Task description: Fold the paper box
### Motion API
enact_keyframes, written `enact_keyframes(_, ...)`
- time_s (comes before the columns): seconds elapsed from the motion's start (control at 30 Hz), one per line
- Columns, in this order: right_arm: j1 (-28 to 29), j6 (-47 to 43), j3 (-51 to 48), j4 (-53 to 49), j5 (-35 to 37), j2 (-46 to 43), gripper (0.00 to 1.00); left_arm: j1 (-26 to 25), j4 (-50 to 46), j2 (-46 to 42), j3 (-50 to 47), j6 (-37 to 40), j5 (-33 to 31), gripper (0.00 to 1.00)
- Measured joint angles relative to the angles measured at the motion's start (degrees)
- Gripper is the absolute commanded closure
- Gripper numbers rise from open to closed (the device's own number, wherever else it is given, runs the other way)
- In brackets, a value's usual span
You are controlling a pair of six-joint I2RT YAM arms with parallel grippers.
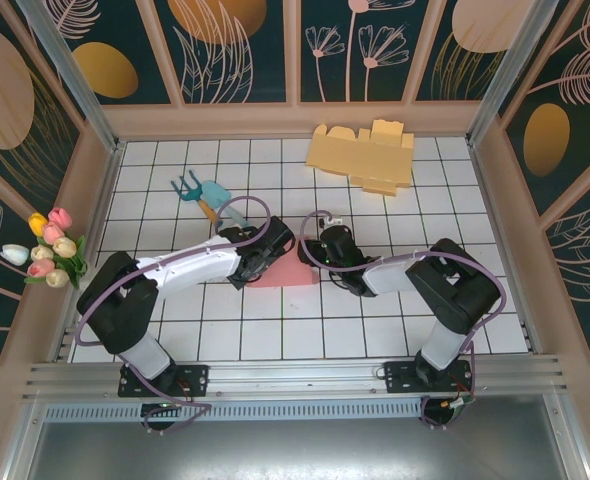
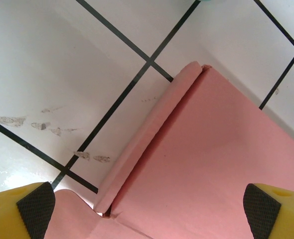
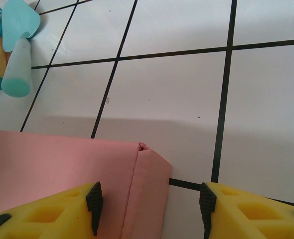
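Pads of my left gripper (image 2: 147, 206): wide apart, empty, over pink paper box (image 2: 212, 149), lower right of frame. My right gripper (image 3: 150, 201): half open astride the folded flap (image 3: 149, 174), gripping nothing. Off-crease pressure could spring it open.

Pink paper box (image 1: 287, 273), white table (image 1: 275, 340) (black grid), yellow cardboard (image 1: 363, 155)

White gridded table (image 1: 175, 330) with pink paper box (image 1: 287, 272), yellow flat carton (image 1: 363, 155), teal garden tools (image 1: 203, 195)
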Motion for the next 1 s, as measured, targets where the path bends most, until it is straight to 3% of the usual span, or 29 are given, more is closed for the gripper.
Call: enact_keyframes(1.0, -0.1, 0.0, 0.0, 0.3, -0.4, 0.2, 0.43, 0.1, 6.9, 2.1, -3.5, -0.9, 8.2, 0.04)
